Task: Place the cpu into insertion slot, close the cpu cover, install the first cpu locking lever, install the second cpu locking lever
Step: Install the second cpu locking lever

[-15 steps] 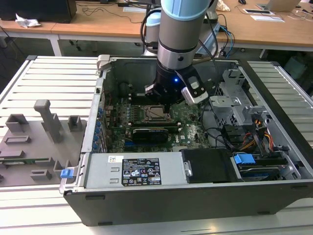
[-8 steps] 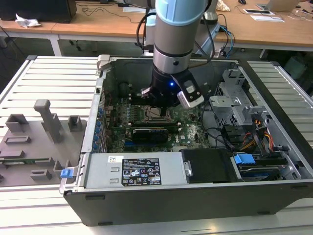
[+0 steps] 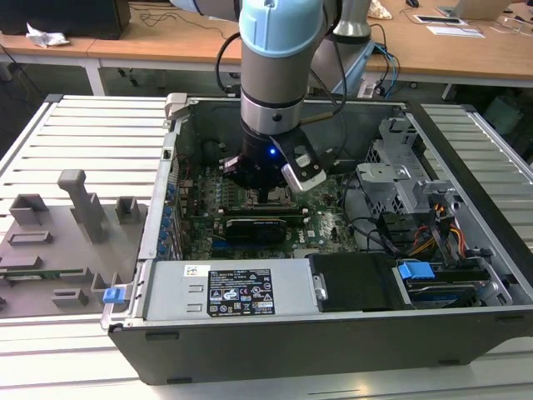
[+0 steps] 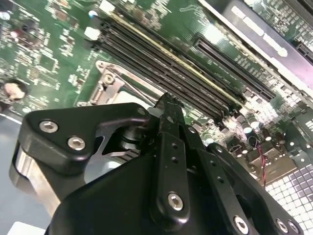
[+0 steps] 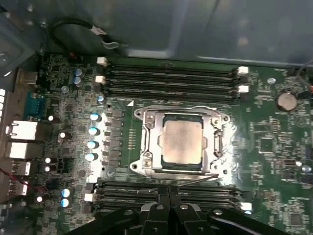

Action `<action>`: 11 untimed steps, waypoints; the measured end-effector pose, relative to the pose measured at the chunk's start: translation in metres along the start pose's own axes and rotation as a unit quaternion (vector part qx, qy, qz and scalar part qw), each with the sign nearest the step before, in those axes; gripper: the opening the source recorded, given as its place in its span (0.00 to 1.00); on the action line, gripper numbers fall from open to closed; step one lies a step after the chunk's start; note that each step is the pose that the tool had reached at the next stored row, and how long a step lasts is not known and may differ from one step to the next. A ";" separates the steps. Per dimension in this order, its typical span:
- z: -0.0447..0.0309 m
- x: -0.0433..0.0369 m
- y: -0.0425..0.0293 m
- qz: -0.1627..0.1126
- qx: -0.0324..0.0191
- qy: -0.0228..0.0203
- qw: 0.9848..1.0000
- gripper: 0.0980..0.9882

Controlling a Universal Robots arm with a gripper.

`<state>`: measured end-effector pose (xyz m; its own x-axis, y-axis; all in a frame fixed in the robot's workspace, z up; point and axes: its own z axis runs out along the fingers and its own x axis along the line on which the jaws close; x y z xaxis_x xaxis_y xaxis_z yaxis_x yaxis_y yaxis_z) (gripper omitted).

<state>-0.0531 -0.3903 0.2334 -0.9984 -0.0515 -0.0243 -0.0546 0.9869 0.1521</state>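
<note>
Chip [image 5: 182, 141] sits flat in the socket [image 5: 215, 147] on the green board [image 5: 274, 196], its pale metal top showing through the square opening of the silver cover [image 5: 149, 142], which lies down over it with the frame edges around all four sides. Thin wire levers [image 5: 195, 108] run along the frame's edges; whether they are fully hooked cannot be told. Long black memory slots [image 5: 171, 81] lie on both sides of the socket.

In the first wrist view the gripper [image 5: 168, 198] hangs just beside the socket, over the nearer bank of memory slots, its two black fingers [image 5: 159, 210] pressed together with nothing between them, so the jaws are narrow and hold nothing. In the second wrist view the gripper [image 4: 168, 105] has its tip just by the corner of the silver frame [image 4: 110, 85].

In the exterior view the arm [image 3: 271, 58] reaches straight down into the open computer case [image 3: 333, 333], with the gripper [image 3: 265, 193] low over the middle of the board. The case rests on a slatted desk [image 3: 92, 133], and a grey holder tray [image 3: 50, 242] lies on the exterior view's left.
</note>
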 end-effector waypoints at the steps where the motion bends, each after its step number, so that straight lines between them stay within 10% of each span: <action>1: 0.0007 0.0016 -0.0001 0.000 -0.001 0.000 1.000 0.01; 11: 0.0021 0.0024 -0.0002 -0.001 -0.002 0.000 1.000 0.01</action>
<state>-0.0554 -0.3903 0.2312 -0.9983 -0.0535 -0.0246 -0.0567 0.9860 0.1565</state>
